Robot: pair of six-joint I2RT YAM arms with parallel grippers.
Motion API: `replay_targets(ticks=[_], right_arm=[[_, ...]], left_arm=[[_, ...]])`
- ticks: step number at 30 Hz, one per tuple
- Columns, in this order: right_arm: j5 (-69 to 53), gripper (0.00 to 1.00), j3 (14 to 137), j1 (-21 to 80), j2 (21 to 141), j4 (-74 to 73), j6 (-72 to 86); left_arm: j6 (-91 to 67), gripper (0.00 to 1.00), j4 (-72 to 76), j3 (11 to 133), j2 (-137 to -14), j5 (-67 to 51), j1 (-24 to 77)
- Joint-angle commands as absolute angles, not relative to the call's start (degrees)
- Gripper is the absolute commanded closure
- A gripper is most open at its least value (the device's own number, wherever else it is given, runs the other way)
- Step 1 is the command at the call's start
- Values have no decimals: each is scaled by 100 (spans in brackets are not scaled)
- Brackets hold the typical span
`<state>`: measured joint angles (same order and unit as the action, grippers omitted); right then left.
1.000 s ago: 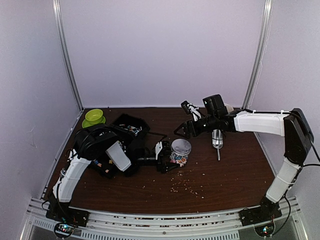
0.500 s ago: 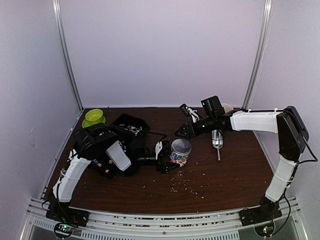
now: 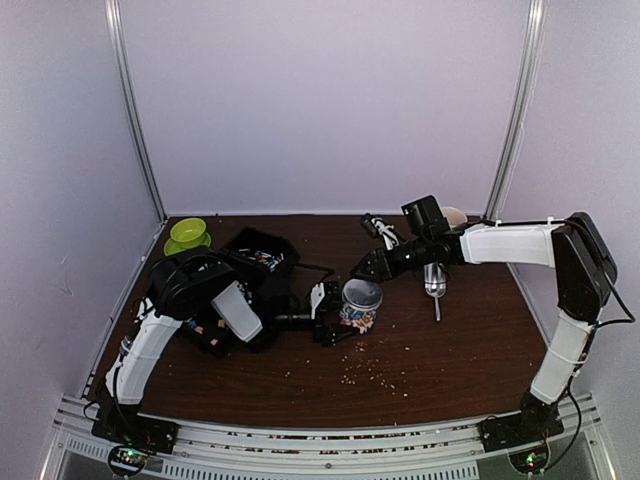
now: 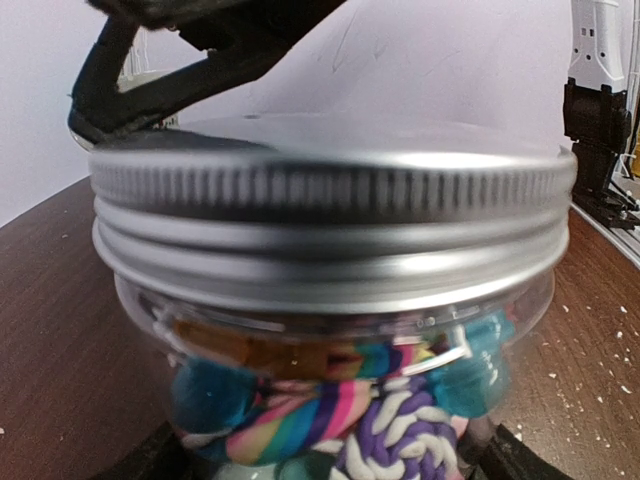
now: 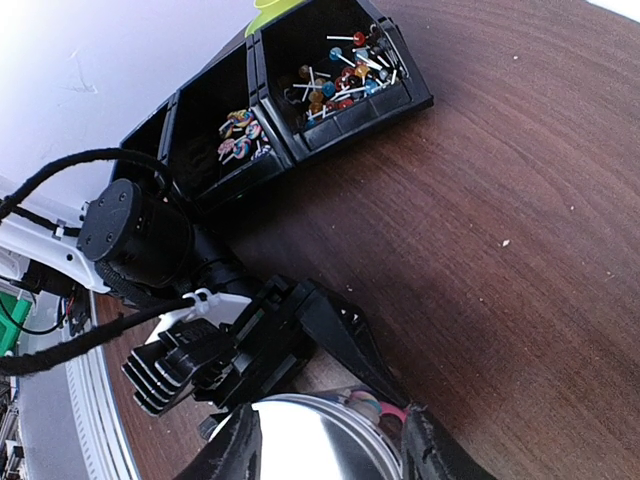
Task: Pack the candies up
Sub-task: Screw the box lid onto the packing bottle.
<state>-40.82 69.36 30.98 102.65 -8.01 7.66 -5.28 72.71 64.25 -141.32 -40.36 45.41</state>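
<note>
Candies (image 4: 330, 420), striped and swirled in pink, blue and purple, fill a clear jar (image 4: 140, 300) capped with a silver screw lid (image 4: 330, 190). The left gripper (image 3: 338, 318) has its jaws spread wide around the jar's lower body, clasping it where it stands on the table (image 3: 470, 340). The right gripper (image 3: 367, 268) hangs over the lid, jaws about half open, with a finger (image 5: 238, 445) on each side of the rim; whether they press it I cannot tell. Pale crumbs (image 3: 375, 370) lie scattered on the wood in front of the jar. A metal scoop (image 3: 434, 282) lies to its right. Black bins (image 5: 345, 118) holding lollipops (image 5: 340, 70) stand to its left, and a green bowl (image 3: 187, 235) sits beyond them in the far left corner.
</note>
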Motion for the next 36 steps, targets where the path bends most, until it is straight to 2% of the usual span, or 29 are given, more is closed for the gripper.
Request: replay_targets(ticks=[1,36], right_arm=[[-4175,52,6788,3094,10272,-860,653],[-3727,67,5901,3092,9583,-850,541]], left_arm=[[-694,20,6871,6407,-14326,-4113,4425],[-795,19,6873,6456,-14366,-4109,4406]])
